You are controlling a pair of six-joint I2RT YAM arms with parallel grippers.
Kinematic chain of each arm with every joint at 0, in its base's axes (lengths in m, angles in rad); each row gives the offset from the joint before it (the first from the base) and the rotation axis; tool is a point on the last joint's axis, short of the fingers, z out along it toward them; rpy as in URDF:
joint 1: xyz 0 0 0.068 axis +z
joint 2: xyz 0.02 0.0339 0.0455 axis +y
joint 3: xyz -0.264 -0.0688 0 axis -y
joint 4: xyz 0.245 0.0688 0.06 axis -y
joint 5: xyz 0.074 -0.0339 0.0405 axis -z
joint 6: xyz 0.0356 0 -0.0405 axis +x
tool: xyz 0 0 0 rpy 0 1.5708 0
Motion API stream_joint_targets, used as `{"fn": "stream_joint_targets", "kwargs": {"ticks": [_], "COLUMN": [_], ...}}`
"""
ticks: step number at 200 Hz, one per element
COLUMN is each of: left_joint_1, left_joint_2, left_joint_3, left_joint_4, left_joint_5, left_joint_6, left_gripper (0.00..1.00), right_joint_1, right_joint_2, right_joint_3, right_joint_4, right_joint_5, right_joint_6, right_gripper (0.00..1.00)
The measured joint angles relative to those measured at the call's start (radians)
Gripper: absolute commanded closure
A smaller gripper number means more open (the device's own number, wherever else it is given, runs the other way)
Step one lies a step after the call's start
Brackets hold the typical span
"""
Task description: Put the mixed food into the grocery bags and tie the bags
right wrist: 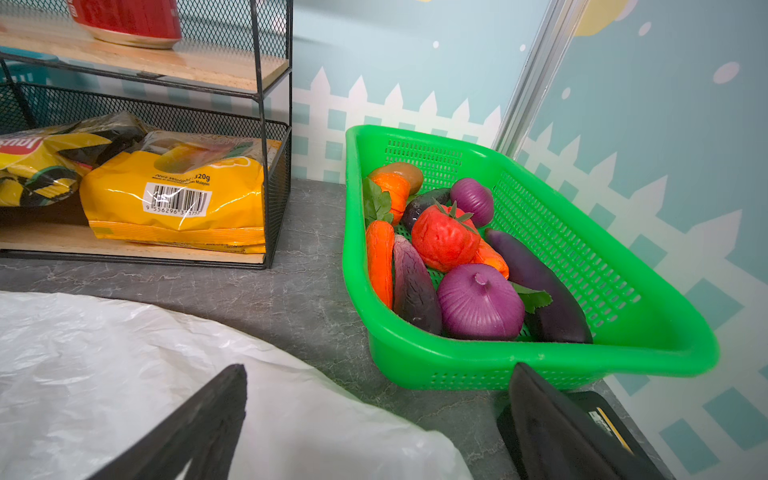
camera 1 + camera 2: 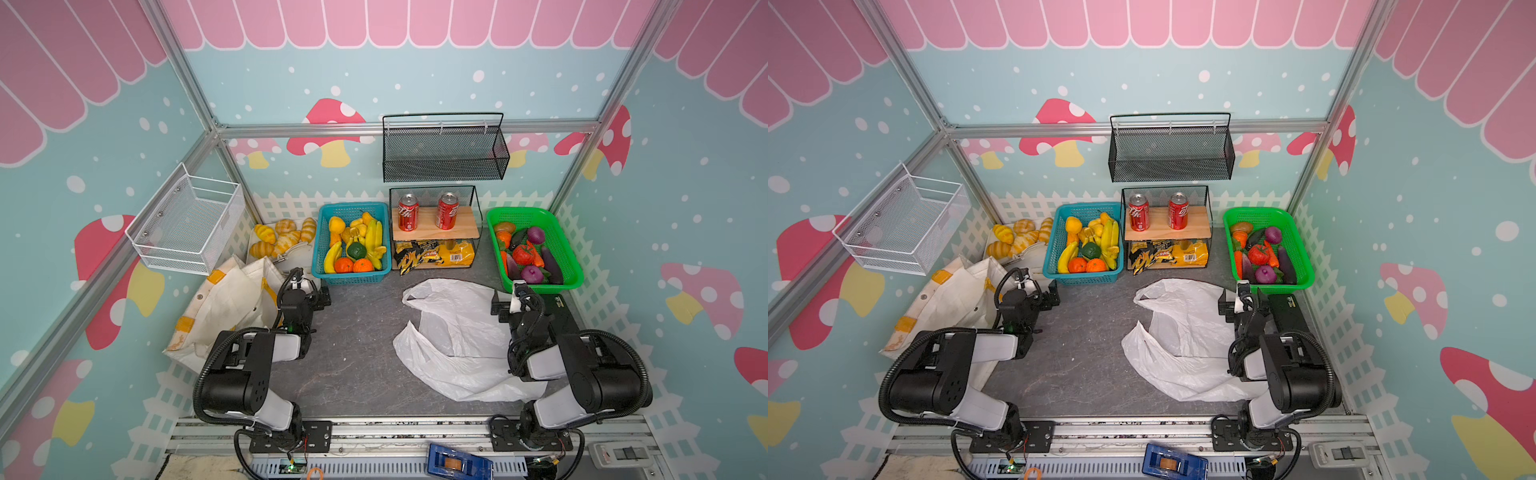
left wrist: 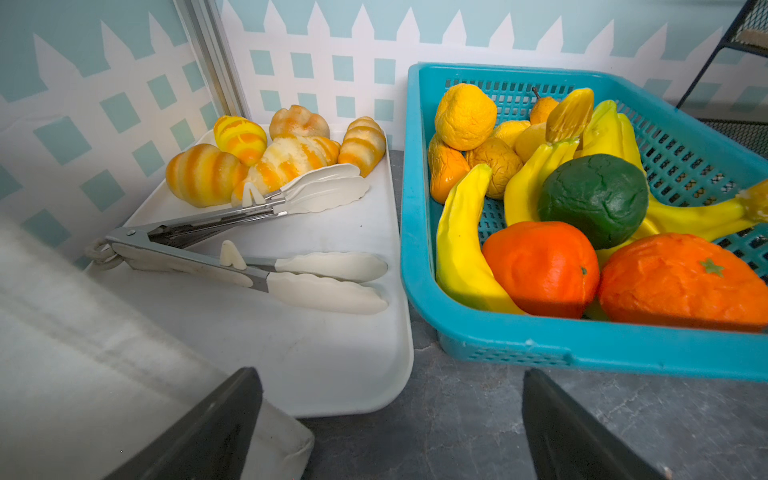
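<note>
Presently left gripper [image 3: 390,411] and right gripper [image 1: 376,411] stand wide, empty; white plastic bag [image 2: 453,332] lies limp centre-right, judged thin, slippery, best pinched at an edge fold; snack packets [image 2: 434,254], light, crinkly, sit upper centre.

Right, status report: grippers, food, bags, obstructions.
Left gripper, right gripper open, empty. Packets in rack, lower shelf; vegetables in green basket. Tote, plastic bag limp, unfilled. Nothing in the way.

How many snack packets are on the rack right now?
2: the black-and-yellow packet and the orange-yellow packet, side by side on the rack, lower shelf; others may be hidden behind.
</note>
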Motion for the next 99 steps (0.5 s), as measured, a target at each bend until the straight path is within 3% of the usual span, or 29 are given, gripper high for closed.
{"fn": "stream_joint_targets", "kwargs": {"ticks": [50, 77, 99], "left_joint_1": [0.000, -0.010, -0.017], "left_joint_2": [-0.036, -0.225, -0.375], "left_joint_3": [-0.031, -0.031, 0.038], "left_joint_4": [0.007, -0.127, -0.267], "left_joint_5": [0.029, 0.019, 0.002], "left_joint_6": [0.009, 0.003, -0.117], "left_gripper": [0.01, 0.00, 0.05], "right_joint_1": [0.005, 0.012, 0.014], "right_joint_2": [-0.055, -0.303, -0.499], "right_joint_3": [-0.007, -0.007, 0.026], "right_joint_4": [-0.029, -0.148, -0.284], "right_joint_5": [0.029, 0.074, 0.075], "right_joint_6": [0.000, 0.035, 0.124], "right_gripper": [0.01, 0.07, 0.12]}}
